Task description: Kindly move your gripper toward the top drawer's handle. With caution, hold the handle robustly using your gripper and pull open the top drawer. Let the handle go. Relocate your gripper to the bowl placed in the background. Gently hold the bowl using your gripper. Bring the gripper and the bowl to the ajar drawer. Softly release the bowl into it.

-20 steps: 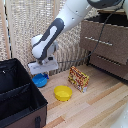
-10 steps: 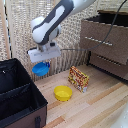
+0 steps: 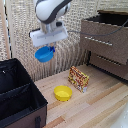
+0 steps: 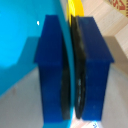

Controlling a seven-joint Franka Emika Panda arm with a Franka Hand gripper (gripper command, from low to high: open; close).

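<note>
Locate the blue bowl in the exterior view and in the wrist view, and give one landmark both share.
Exterior view: the blue bowl hangs in the air under the gripper, above the floor, toward the exterior view's left.
Wrist view: its rim runs between the dark-blue fingers, its blue surface beside them.
Shared landmark: the yellow bowl.

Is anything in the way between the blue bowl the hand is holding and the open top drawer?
Nothing visible blocks it. The hand holds the blue bowl up in the air, and the open top drawer is toward the exterior view's right. The yellow bowl and the snack box sit lower down.
</note>
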